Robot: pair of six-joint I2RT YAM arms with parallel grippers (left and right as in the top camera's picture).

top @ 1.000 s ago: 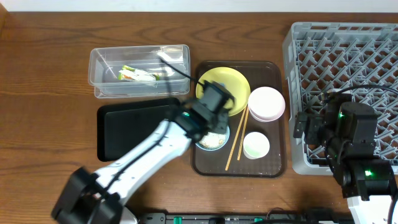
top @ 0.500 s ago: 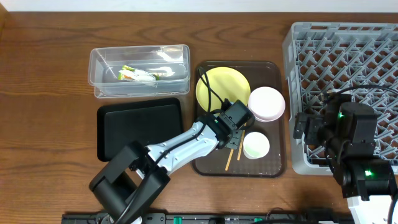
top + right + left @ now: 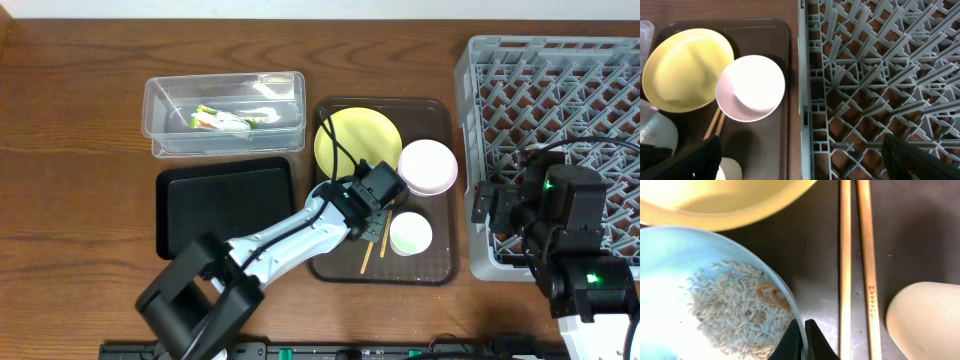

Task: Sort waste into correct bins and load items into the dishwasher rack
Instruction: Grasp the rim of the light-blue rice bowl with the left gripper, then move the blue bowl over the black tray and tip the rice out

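My left gripper (image 3: 804, 330) is shut on the right rim of the light blue bowl (image 3: 670, 255), one finger inside and one outside. The bowl holds white rice scraps (image 3: 730, 305). In the overhead view this gripper (image 3: 372, 205) hides most of the bowl. The chopsticks (image 3: 845, 255) lie just right of the bowl, between it and the white cup (image 3: 925, 315). The yellow plate (image 3: 350, 140) and pink-white bowl (image 3: 428, 165) sit behind. My right gripper (image 3: 805, 160) is open and empty over the left edge of the grey rack (image 3: 560, 100).
The dishes sit on a brown serving tray (image 3: 440, 265). The clear box (image 3: 225, 115) at back left holds the green-and-orange wrapper (image 3: 220, 120) and white paper. The black tray (image 3: 225, 205) lies in front of it, left of the brown tray.
My left arm has swung from behind the blue bowl to its right side and come down onto the rim. The right arm has not moved.
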